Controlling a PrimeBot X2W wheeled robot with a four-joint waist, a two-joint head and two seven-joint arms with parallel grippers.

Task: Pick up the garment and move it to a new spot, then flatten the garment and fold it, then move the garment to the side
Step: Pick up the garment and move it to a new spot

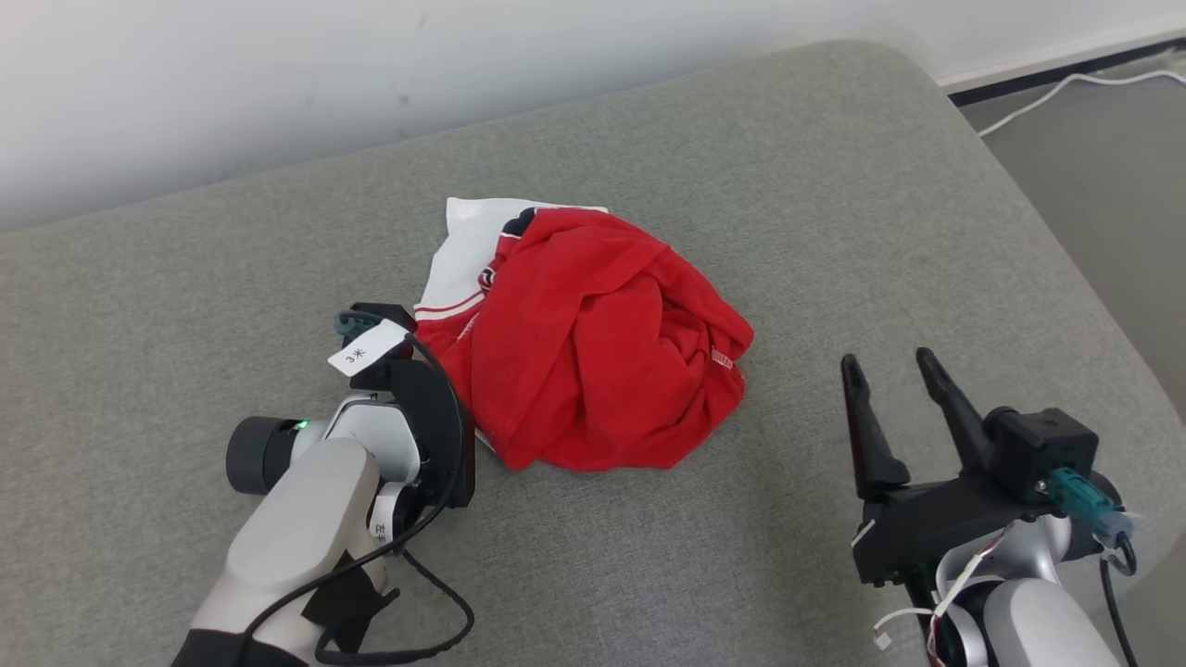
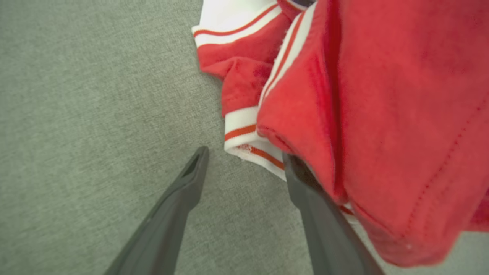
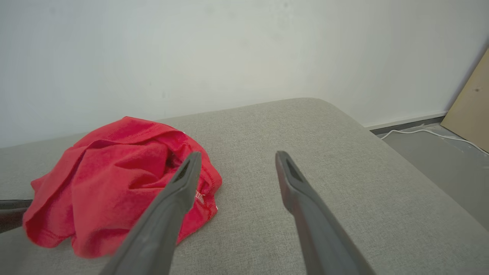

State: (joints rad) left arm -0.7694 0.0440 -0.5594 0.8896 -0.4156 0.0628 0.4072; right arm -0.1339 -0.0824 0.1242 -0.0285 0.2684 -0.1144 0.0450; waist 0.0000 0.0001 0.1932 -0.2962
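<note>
Arms flank one crumpled garment [image 1: 593,343] on a grey upholstered surface [image 1: 834,213] set against a pale wall [image 1: 278,74].

At left, the left end effector [image 2: 246,154] points down at the garment's near-left edge. From the head camera its two fingers are hidden under the wrist. The left wrist view shows them spread wide and gripping nothing, one finger over bare grey fabric. The other finger's tip is partly overlapped by a red fold. That close view also shows white cuff bands [image 2: 244,130] with thin red stripes, lying just beyond the gap between the fingers. One white tag [image 1: 368,348] on the left wrist reads "3米", and one small green light [image 1: 301,425] glows on the wrist joint below it.

At centre, the garment sits bunched in a mound, mostly red. A white panel [image 1: 473,241] spreads out at its far-left side, which the right wrist view does not show. A small white label [image 1: 723,359] with red marks sits at its right hem, too small to read.

At right, the right end effector [image 1: 885,359] is well apart from the garment, its two dark fingers parted and empty. The right wrist view looks low across the surface and puts the red heap to the left of those fingers.

Beyond the surface's right end, one white cable [image 1: 1047,93] trails across the floor. The right wrist view adds one tan board [image 3: 468,103] leaning there.
</note>
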